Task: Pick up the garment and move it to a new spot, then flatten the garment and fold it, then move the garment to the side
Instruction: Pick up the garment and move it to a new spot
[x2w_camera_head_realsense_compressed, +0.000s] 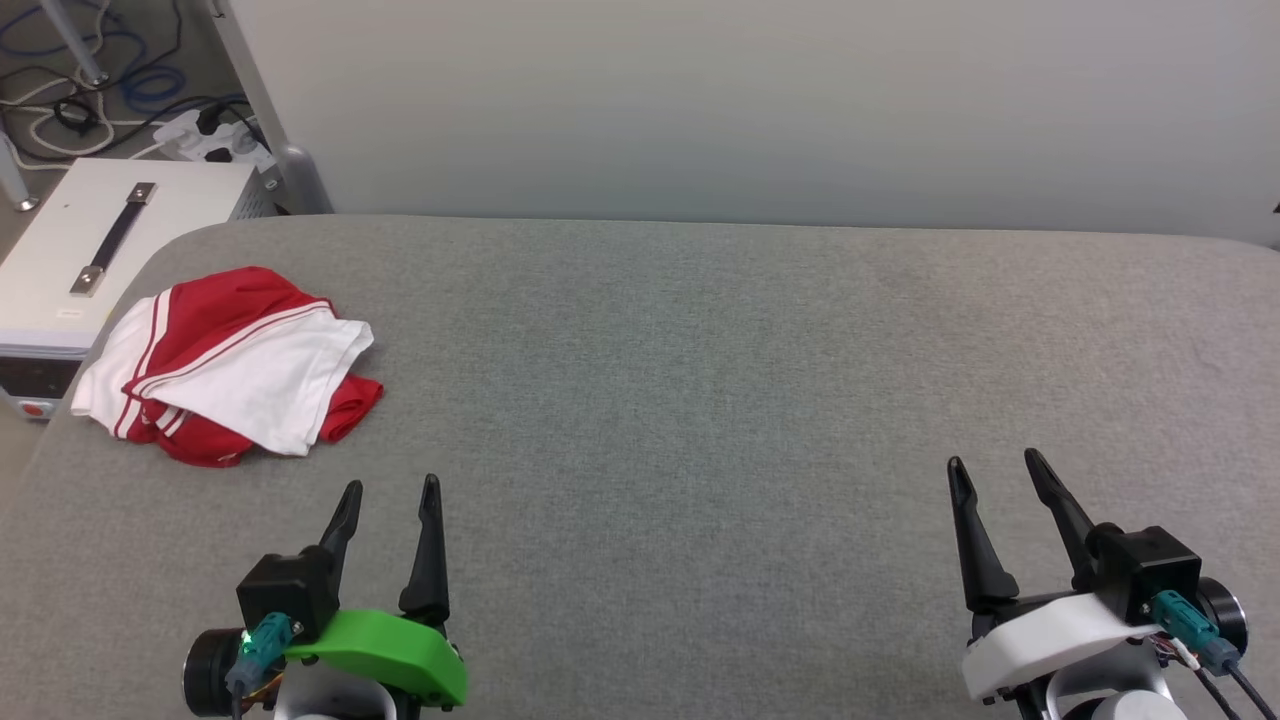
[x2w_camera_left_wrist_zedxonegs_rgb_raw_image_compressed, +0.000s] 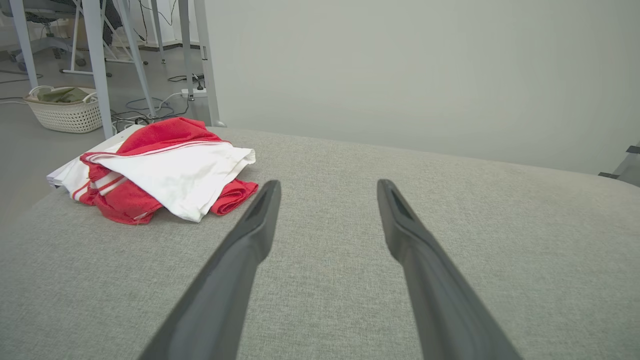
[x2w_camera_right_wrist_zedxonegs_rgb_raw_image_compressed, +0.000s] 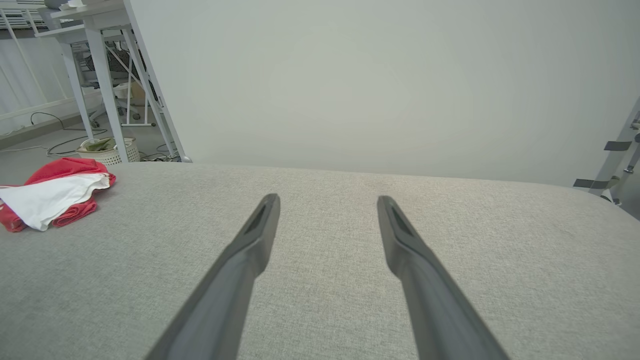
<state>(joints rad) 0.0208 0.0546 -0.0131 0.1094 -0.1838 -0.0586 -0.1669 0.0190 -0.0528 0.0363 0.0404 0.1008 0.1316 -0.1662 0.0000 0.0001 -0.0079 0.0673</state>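
The garment (x2w_camera_head_realsense_compressed: 235, 365) is a red and white shirt lying crumpled in a heap near the far left edge of the grey padded table (x2w_camera_head_realsense_compressed: 700, 380). It also shows as the garment (x2w_camera_left_wrist_zedxonegs_rgb_raw_image_compressed: 160, 167) ahead and left in the left wrist view, and as the garment (x2w_camera_right_wrist_zedxonegs_rgb_raw_image_compressed: 50, 192) at the far left in the right wrist view. My left gripper (x2w_camera_head_realsense_compressed: 391, 488) hovers open just in front of the heap, nothing between its fingers. My right gripper (x2w_camera_head_realsense_compressed: 995, 462) is open and empty over the table's right side, far from the shirt.
A white equipment box (x2w_camera_head_realsense_compressed: 110, 240) with a dark handle stands beside the table's left edge, with cables and a power strip (x2w_camera_head_realsense_compressed: 215, 135) on the floor behind. A white laundry basket (x2w_camera_left_wrist_zedxonegs_rgb_raw_image_compressed: 67, 110) sits among table legs. A pale wall (x2w_camera_head_realsense_compressed: 760, 100) backs the table.
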